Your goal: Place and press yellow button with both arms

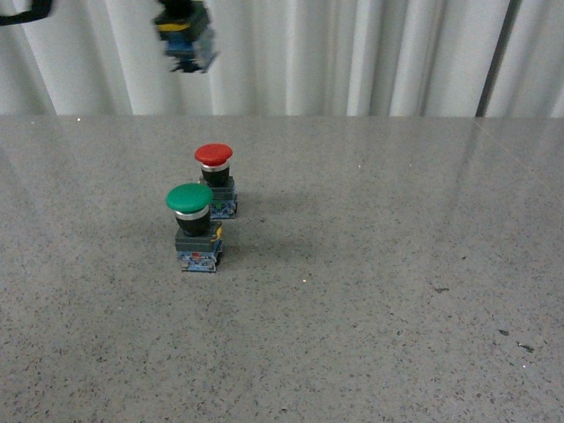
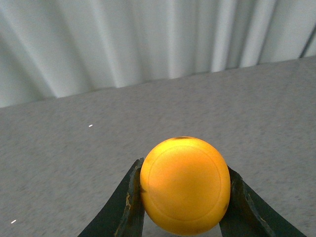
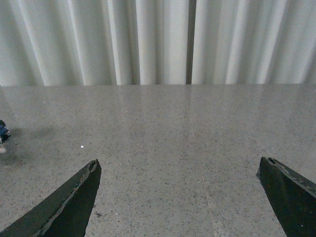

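Observation:
The yellow button (image 2: 184, 184) fills the lower part of the left wrist view, its round cap squeezed between the two black fingers of my left gripper (image 2: 183, 166), which is shut on it. In the front view the yellow button's dark base with blue and yellow bits (image 1: 186, 37) hangs high in the air at the top left, well above the table and behind the other two buttons. My right gripper (image 3: 178, 162) stands open over bare grey table with nothing between its fingers. It is out of sight in the front view.
A green-capped button (image 1: 190, 199) and a red-capped button (image 1: 213, 156) stand upright close together, left of the grey speckled table's (image 1: 379, 291) middle. A white pleated curtain (image 1: 352, 53) closes off the far edge. A blue button base (image 3: 3, 131) peeks in beside the right gripper.

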Motion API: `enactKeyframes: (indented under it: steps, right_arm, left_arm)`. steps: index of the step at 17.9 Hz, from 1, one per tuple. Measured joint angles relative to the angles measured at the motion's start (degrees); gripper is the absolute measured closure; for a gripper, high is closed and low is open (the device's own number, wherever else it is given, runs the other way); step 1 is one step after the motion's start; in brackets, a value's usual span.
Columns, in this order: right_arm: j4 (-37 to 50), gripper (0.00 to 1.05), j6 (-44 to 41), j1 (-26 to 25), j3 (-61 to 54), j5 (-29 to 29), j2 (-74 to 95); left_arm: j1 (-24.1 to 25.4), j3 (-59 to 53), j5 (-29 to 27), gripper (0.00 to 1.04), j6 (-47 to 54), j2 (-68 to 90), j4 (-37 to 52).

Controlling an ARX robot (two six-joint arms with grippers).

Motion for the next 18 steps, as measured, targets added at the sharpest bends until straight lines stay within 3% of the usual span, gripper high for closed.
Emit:
enactKeyframes:
  steps: [6,11,18]
  right_arm:
    - [0.0,0.07,0.0,0.0,0.0,0.0,0.0]
    - [0.0,0.07,0.0,0.0,0.0,0.0,0.0]
    - [0.0,0.07,0.0,0.0,0.0,0.0,0.0]
  left_arm:
    - [-13.1,9.3,-4.0,0.72,-10.0,17.7,-0.9]
    - [-12.4,7.3,-7.9,0.72,-17.3,22.0,0.3]
    - [-12.1,6.2,-5.5,0.73,-21.4,24.1,-0.3]
